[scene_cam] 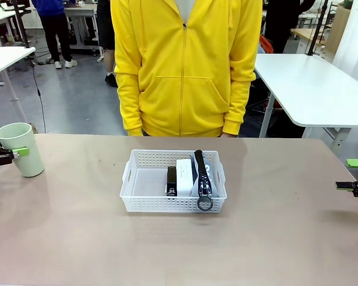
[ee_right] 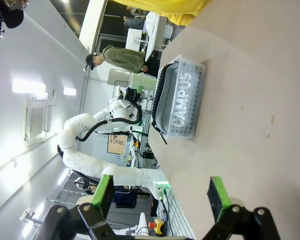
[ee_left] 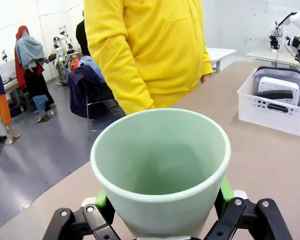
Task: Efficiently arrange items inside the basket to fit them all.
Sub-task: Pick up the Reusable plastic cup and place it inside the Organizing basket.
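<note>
3 items sit in the basket (scene_cam: 144,186); the cup (scene_cam: 20,148) is the last one out.

The step in hand looks like the grasp on the pale green cup at the bench's (scene_cam: 274,238) left edge; the left claw (ee_left: 162,212) straddles its middle, green pads against its sides, though a firm grip cannot be told; next it needs lifting and carrying to the basket's bare left half; inside, the black stapler (scene_cam: 171,180), white box (scene_cam: 184,177) and grey pouch (scene_cam: 204,179) stand packed side by side at the right; the right claw (ee_right: 160,195) waits open, well apart at the right edge.
</note>
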`<state>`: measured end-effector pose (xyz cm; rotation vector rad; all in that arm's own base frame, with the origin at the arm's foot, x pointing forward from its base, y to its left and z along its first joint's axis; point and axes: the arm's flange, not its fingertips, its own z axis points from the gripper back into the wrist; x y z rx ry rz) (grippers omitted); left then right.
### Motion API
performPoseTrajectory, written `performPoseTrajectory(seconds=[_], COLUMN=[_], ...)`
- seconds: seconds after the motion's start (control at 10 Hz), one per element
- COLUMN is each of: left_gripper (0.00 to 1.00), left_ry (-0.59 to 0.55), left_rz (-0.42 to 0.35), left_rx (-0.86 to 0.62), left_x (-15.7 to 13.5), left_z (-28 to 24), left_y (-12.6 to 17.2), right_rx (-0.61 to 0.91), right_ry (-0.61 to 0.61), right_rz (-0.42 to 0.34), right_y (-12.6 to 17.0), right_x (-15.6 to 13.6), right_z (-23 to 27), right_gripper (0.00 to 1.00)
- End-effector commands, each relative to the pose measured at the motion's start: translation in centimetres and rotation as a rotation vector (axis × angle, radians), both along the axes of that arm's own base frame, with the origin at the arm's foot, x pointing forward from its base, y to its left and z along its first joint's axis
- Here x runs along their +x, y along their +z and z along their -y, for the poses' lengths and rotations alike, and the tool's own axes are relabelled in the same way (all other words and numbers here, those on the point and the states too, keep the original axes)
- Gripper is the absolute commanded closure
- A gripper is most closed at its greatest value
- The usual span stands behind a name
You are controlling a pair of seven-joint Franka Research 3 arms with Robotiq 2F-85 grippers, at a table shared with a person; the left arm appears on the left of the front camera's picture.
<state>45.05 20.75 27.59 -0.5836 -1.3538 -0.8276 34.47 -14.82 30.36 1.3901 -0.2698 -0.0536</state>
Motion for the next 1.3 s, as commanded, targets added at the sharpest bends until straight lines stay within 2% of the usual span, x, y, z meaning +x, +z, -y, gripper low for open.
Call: performPoseTrajectory(seconds=[0.0, 0.1, 0.2, 0.3, 0.4, 0.5, 0.7, 0.8, 0.9, 1.0, 1.1, 1.2], left_gripper=[1.00, 0.65, 0.65, 1.00, 0.65, 1.00, 1.00, 0.65, 0.65, 1.00, 0.65, 1.00], left_ry=[-0.025, -0.033, -0.022, -0.031, -0.077, -0.152, -0.297, -0.316, -0.338, -0.355, -0.320, -0.345], left_rz=[0.052, 0.057, 0.036, -0.036, -0.066, -0.105, -0.058, -0.038, -0.032, -0.021, -0.011, -0.038], left_rx=[0.002, -0.006, -0.033, -0.046, -0.026, -0.029, 0.058, 0.072, 0.087, 0.089, 0.078, 0.103], left_x=[-1.6, -2.3, -3.3, -4.9, -6.6, -8.5, -12.4, -14.1, -15.4, -16.1, -16.3, -15.4], left_z=[0.4, 0.6, 0.9, 1.6, 2.5, 3.4, 5.3, 5.7, 5.9, 5.7, 5.3, 6.3], left_y=[0.9, 1.8, 3.4, 6.2, 9.7, 13.2, 17.7, 18.3, 18.2, 18.2, 18.2, 19.3], right_rx=[0.000, 0.000, 0.000, 0.000, 0.000, 0.000, 0.000, 0.000, 0.000, 0.000, 0.000, 0.000], right_ry=[0.014, 0.014, 0.014, 0.014, 0.014, 0.014, 0.014, 0.014, 0.014, 0.014, 0.014, 0.014], right_rz=[0.015, 0.015, 0.015, 0.015, 0.015, 0.015, 0.015, 0.015, 0.015, 0.015, 0.015, 0.015], right_y=[0.1, 0.1, 0.1, 0.1, 0.1, 0.1, 0.1, 0.1, 0.1, 0.1, 0.1, 0.1], right_x=[-0.3, -0.3, -0.3, -0.3, -0.3, -0.3, -0.3, -0.3, -0.3, -0.3, -0.3, -0.3], right_z=[0.1, 0.1, 0.1, 0.1, 0.1, 0.1, 0.1, 0.1, 0.1, 0.1, 0.1, 0.1], right_gripper=[0.00, 0.00, 0.00, 0.00, 0.00, 0.00, 0.00, 0.00, 0.00, 0.00, 0.00, 0.00])
